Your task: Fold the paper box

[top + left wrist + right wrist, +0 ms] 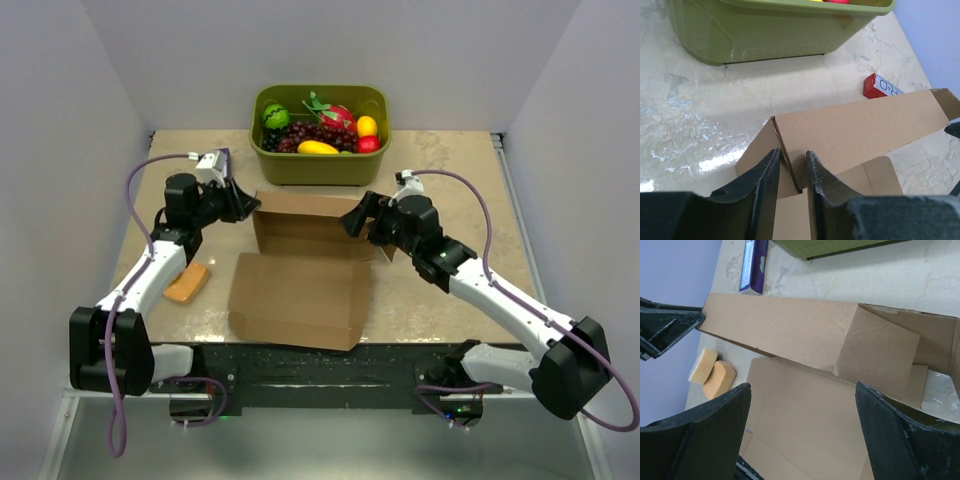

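Top external view.

Student: What appears here, largest first?

Tutor: First comes the beige marbled table (450, 190). On it is the plain brown, die-cut cardboard paper box (300, 270), at mid-table just on the near side of the olive-green plastic tub (320, 165) of fruit. The far half of the box has its walls raised. The near half is a flat panel reaching toward the near edge.

Student: And the arms?

Tutor: The left gripper (248, 205) sits at the far-left corner of the box. In the left wrist view its black fingers (765, 180) stand narrow, one on each side of the upright end wall, with a sliver of gap showing. Whether they actually pinch the wall cannot be told. The right gripper (353, 218) hangs over the right end with its fingers spread wide, grasping nothing. Smallest is the orange sponge (187, 283), left of the box.

Student: How should the sheet handle?

Tutor: It is probably very light, so it will slide on the smooth table if pushed from one side only. The panels look stiff but will hinge readily at the scored creases. The thin walls may spring back or crumple under a hard squeeze. It is best held by a raised wall close to a corner crease, with the opposite end braced, rather than by the middle of a panel.
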`<move>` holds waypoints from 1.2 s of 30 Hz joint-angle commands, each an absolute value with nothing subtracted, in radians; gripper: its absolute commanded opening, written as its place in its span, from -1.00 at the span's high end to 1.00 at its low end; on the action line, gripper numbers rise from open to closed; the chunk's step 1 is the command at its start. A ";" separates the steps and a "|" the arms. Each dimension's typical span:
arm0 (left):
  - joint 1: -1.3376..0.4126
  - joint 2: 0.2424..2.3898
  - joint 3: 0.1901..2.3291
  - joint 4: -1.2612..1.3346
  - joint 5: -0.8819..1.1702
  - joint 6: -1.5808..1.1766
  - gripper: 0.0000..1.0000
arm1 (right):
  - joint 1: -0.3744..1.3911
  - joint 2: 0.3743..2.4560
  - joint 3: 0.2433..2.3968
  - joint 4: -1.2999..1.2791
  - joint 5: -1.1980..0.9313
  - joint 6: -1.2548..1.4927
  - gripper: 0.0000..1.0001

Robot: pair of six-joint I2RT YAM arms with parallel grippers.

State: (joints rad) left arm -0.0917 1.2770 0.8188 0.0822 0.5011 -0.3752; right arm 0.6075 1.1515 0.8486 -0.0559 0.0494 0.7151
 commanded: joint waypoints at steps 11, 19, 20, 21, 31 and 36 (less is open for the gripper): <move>-0.084 1.262 0.767 0.038 0.511 -0.351 0.46 | 0.604 1.177 0.928 -0.078 0.152 0.681 -0.80; -0.084 1.256 0.765 0.035 0.508 -0.347 0.46 | 0.595 1.218 0.954 -0.083 0.204 0.650 -0.81; -0.084 1.256 0.767 0.035 0.508 -0.347 0.46 | 0.594 1.238 0.957 -0.081 0.198 0.652 -0.81; -0.084 1.255 0.767 0.035 0.509 -0.347 0.46 | 0.594 1.250 0.957 -0.080 0.178 0.660 -0.81; -0.084 1.253 0.764 0.037 0.518 -0.348 0.47 | 0.572 1.310 0.891 0.116 0.008 0.776 -0.79; -0.086 1.252 0.764 0.038 0.526 -0.350 0.49 | 0.563 1.339 0.838 0.241 -0.026 0.888 -0.72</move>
State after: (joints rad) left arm -0.0910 1.2507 0.7902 0.0971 0.5137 -0.3748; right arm 0.5720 1.3216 0.8783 0.0818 0.0376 0.7788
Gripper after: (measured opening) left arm 0.270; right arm 0.878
